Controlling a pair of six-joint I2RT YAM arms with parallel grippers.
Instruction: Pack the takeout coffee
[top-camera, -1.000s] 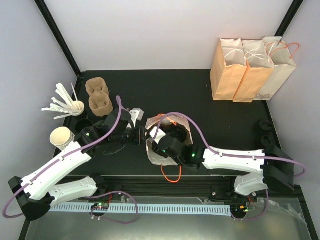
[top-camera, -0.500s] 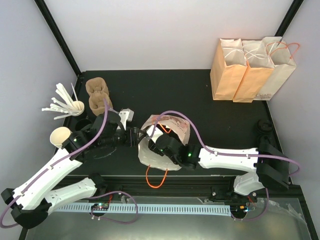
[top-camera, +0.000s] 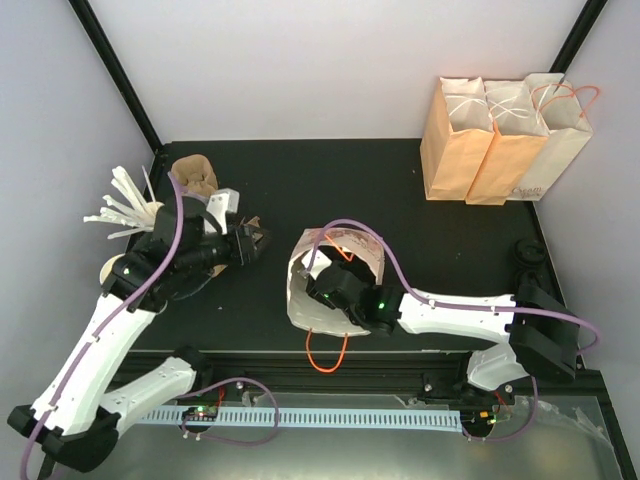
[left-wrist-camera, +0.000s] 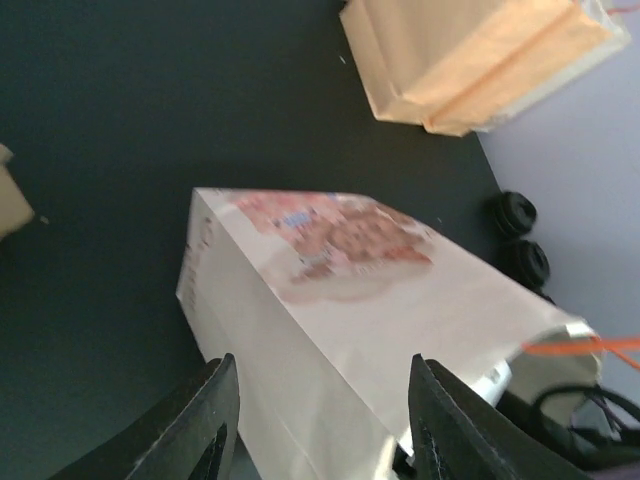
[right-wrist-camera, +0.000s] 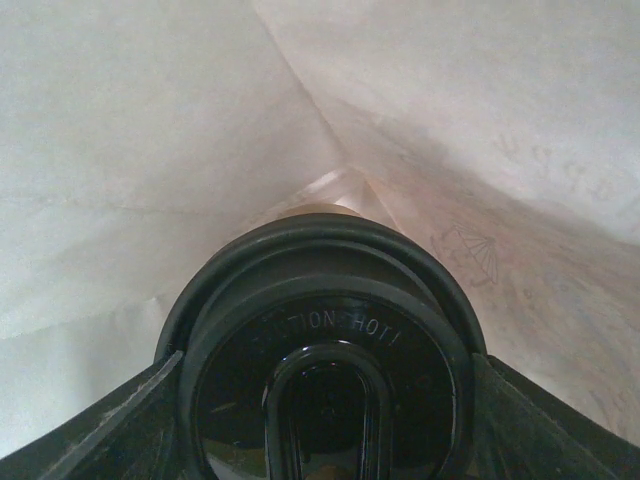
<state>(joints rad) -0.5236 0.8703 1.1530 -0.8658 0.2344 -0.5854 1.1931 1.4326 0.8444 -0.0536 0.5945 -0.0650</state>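
The takeout coffee (right-wrist-camera: 325, 370) fills the right wrist view: a round black lid with a black cup beneath it, inside a white paper bag (right-wrist-camera: 150, 150). My right gripper (right-wrist-camera: 325, 425) is shut on the cup, with a finger on each side of the lid. In the top view my right gripper (top-camera: 335, 288) reaches into the white bag (top-camera: 345, 245), which lies mid-table; the cup is hidden there. My left gripper (top-camera: 258, 240) is open and empty, to the left of the bag and apart from it. The left wrist view looks between its open fingers (left-wrist-camera: 215, 410) at the bag (left-wrist-camera: 330, 300).
Three tan and white paper bags (top-camera: 505, 130) stand at the back right. Loose black lids (top-camera: 527, 255) lie at the right edge. Cardboard cup carriers (top-camera: 195, 175), a cup of white utensils (top-camera: 130, 210) and stacked white cups (top-camera: 112, 270) are at the left. The bag's orange handle (top-camera: 325, 352) hangs over the front edge.
My left gripper has drawn back from the bag's mouth to the left and upward. The bag has shifted slightly while my right gripper stays inside it.
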